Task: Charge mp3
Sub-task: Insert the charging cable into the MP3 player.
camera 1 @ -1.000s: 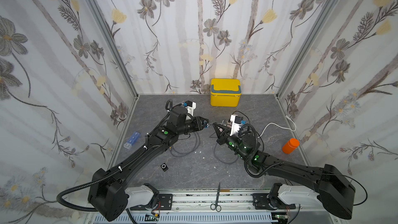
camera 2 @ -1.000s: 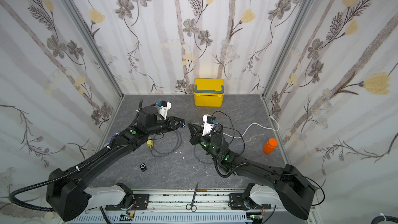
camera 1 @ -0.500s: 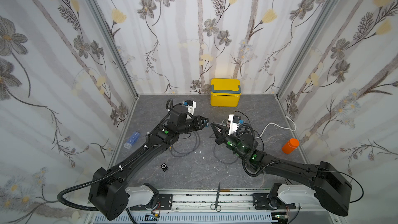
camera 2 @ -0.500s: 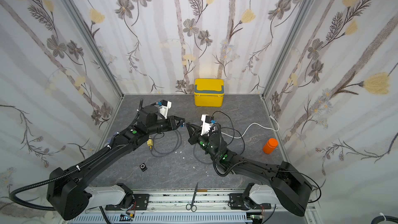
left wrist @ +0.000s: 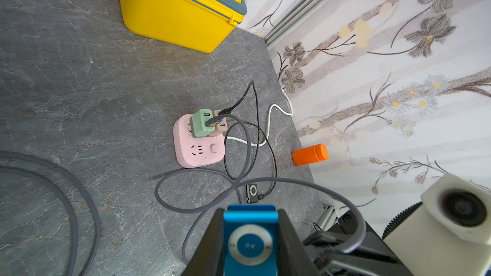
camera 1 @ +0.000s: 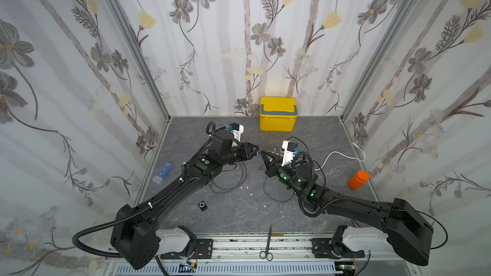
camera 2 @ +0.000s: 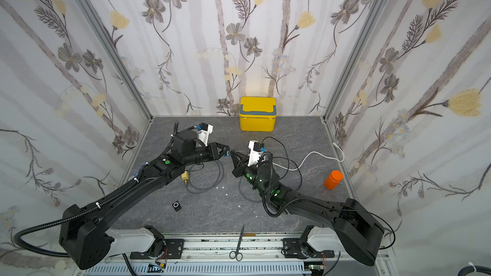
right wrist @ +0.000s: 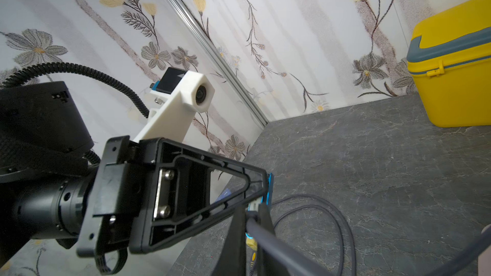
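My left gripper [left wrist: 251, 224] is shut on a blue mp3 [left wrist: 251, 242] with a white control wheel, held above the table. In both top views the left gripper [camera 1: 254, 152] and right gripper [camera 1: 263, 153] meet tip to tip at mid-table. My right gripper [right wrist: 251, 213] is shut on the plug end of a grey cable [right wrist: 281, 248], and the plug is pressed against the blue mp3's edge [right wrist: 270, 189]. Whether the plug is seated I cannot tell. The grey cable [left wrist: 248, 144] runs to a green charger [left wrist: 202, 123] on a pink power strip [left wrist: 199, 150].
A black mp3 [left wrist: 252, 193] on a black cable lies by the strip; another black mp3 [camera 1: 202, 205] lies near the front. Yellow box [camera 1: 277, 114] at the back, orange bottle [camera 1: 358, 179] at right, blue pill case [camera 1: 163, 171] at left, scissors [camera 1: 268, 242] on the front rail.
The right gripper has barely moved with the cable plug, its tip still at the blue mp3. The left arm has barely shifted.
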